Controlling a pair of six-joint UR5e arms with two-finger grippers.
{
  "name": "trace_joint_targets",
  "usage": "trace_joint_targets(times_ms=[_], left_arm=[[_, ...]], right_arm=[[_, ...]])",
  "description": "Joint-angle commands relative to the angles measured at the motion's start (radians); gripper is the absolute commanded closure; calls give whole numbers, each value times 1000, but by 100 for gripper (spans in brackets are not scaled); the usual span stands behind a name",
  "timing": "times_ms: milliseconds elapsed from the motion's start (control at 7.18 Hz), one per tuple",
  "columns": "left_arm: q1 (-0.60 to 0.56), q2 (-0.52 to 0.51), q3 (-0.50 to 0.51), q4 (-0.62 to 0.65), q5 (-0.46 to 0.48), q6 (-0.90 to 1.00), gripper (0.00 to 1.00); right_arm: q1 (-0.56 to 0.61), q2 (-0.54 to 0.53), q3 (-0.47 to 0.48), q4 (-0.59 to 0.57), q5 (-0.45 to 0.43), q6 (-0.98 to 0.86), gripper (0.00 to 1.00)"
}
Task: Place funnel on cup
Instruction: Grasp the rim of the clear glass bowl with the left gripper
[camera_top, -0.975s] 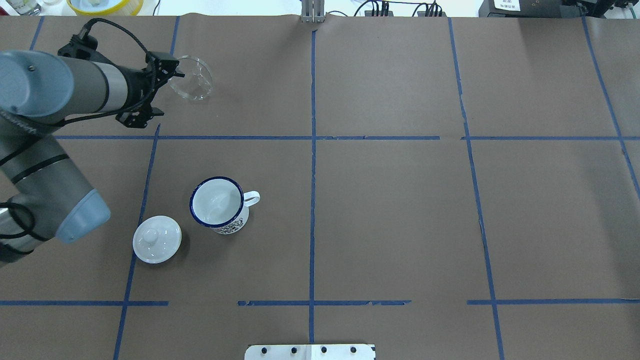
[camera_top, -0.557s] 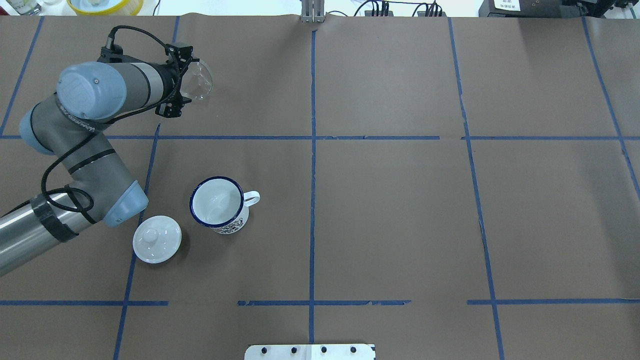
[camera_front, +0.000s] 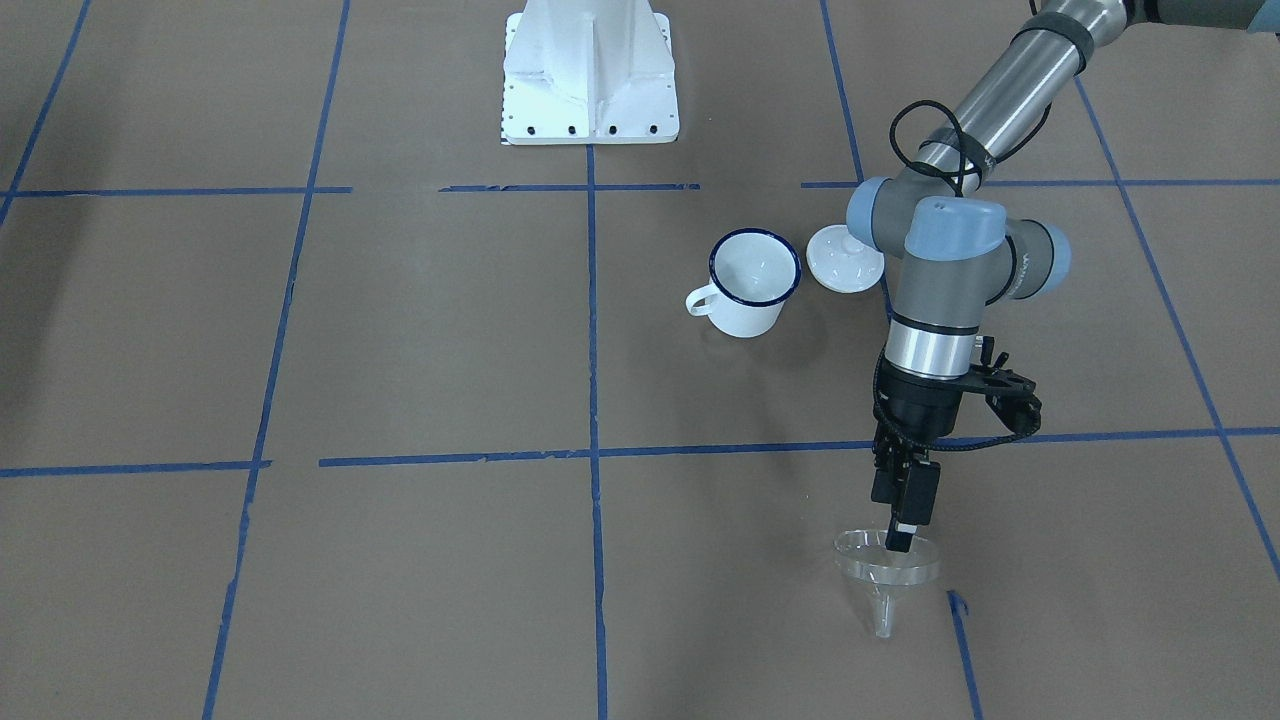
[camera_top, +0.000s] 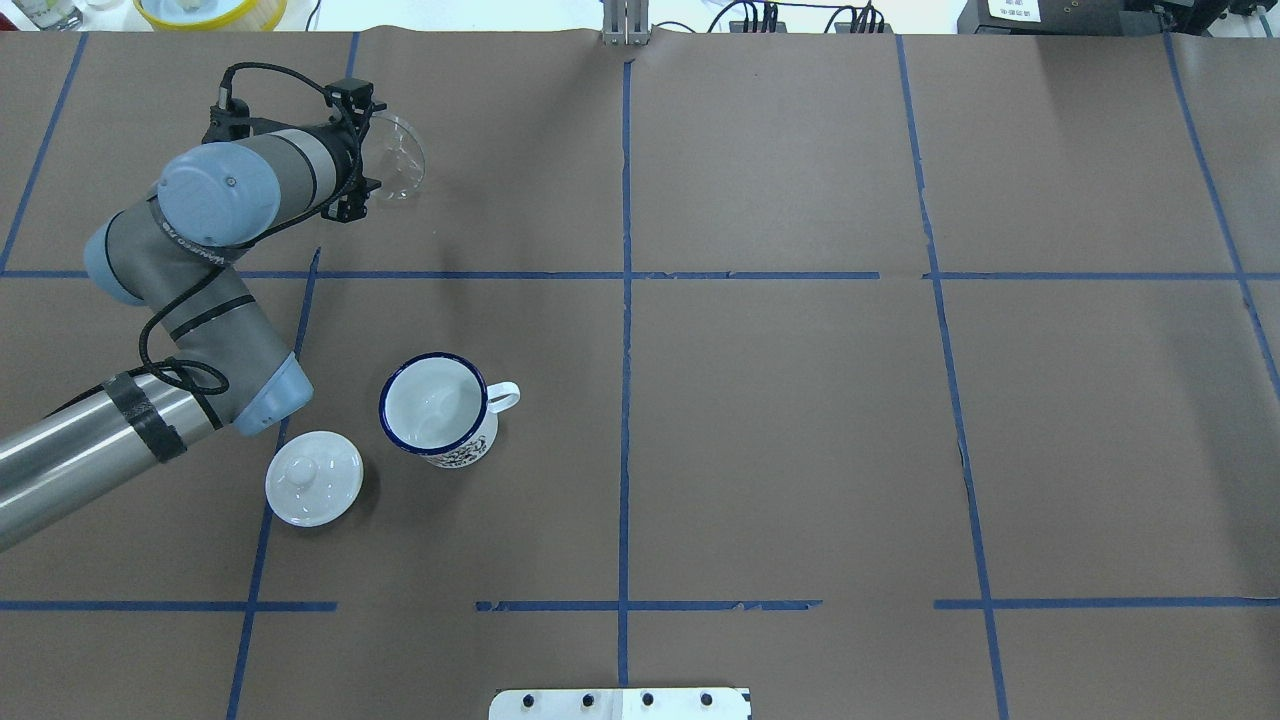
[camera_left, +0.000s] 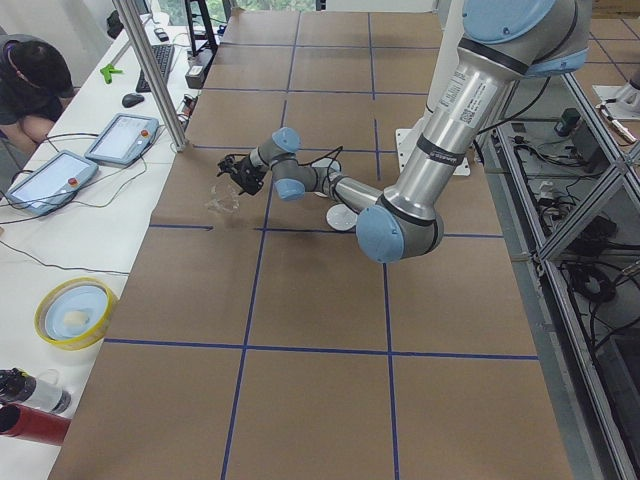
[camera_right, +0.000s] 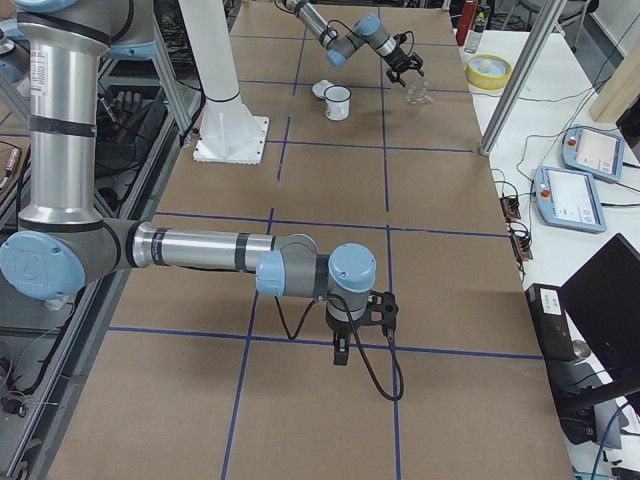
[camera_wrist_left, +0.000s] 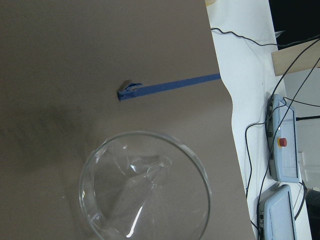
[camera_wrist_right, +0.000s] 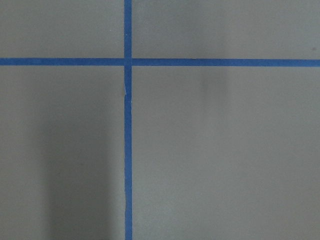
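Note:
The clear funnel (camera_front: 888, 572) lies on the brown paper at the far left of the table, rim up and spout tilted; it also shows in the overhead view (camera_top: 402, 160) and fills the lower left wrist view (camera_wrist_left: 145, 187). My left gripper (camera_front: 898, 535) points down at its rim on the robot's side, with the fingers apart across that rim. The white cup (camera_top: 435, 405) with a dark blue rim stands upright and empty, well apart from the funnel, handle to the right; it shows in the front view too (camera_front: 752, 285). My right gripper (camera_right: 340, 355) hangs low over bare paper far away; it is wide open.
A round white lid with a knob (camera_top: 313, 478) lies beside the cup, near my left arm's elbow (camera_top: 265, 395). The robot base (camera_front: 590, 70) stands at mid table. A yellow bowl (camera_top: 210, 10) sits past the far edge. Blue tape lines grid the paper.
My left arm has swung in and turned its wrist down over the funnel's rim. The funnel, the cup and the lid have not moved.

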Motion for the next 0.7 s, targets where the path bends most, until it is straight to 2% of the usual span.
trace_joint_targets(times_ms=[0, 139, 418, 557], left_arm=[[-13, -22, 80, -62, 5, 1, 0], [-13, -28, 87, -63, 3, 5, 5], [-16, -49, 100, -63, 3, 5, 41], [-19, -51, 101, -63, 5, 7, 41]], right_arm=[[0, 0, 1, 0, 0, 0, 0], [0, 0, 1, 0, 0, 0, 0], [0, 0, 1, 0, 0, 0, 0], [0, 0, 1, 0, 0, 0, 0]])
